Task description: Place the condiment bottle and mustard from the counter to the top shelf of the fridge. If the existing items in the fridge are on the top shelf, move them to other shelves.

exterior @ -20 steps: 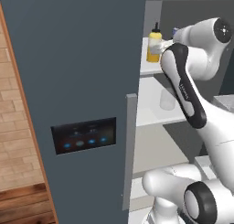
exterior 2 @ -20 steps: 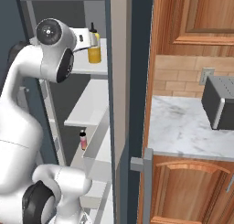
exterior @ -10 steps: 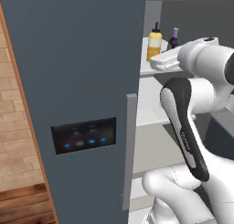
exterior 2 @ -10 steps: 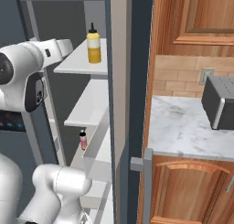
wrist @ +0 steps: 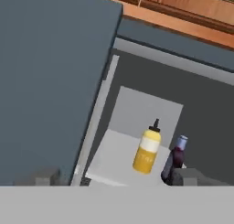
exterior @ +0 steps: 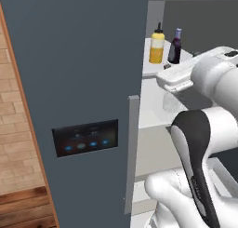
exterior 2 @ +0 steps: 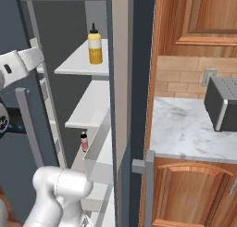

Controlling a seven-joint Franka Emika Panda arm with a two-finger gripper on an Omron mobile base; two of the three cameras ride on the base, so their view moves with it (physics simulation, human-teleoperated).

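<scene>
**Fridge, top shelf: contents and tool**

1. Fridge [exterior: 83, 59]: slate door, standing open, left of the mustard. Its dark touch panel [exterior: 85, 137] has a row of blue lights; any marks on it are too small to read. The grey handle [exterior: 132, 152] runs upright between the panel and the mustard.
2. Mustard [exterior: 157, 46]: yellow squeeze bottle with a black nozzle, upright on the top shelf [exterior: 148, 66]. It has a pale band, and no lettering on it can be made out. It is in the same place as a second ago.
3. Condiment bottle [exterior: 175, 47]: dark maroon with a lilac cap, upright just right of the mustard on the same shelf and apart from it. A second ago the hand covered this spot, and now the bottle stands free.
4. Gripper [wrist: 118, 179]: a second ago the hand was up at the shelf by the mustard. It has since drawn back, in front of and below the mustard. The fingers [wrist: 192, 176] are spread wide and grasp nothing. In the hand view the right one is near the condiment bottle's base.
5. Counter [exterior 2: 185, 129]: marbled slab, well right of the mustard and lower.
</scene>
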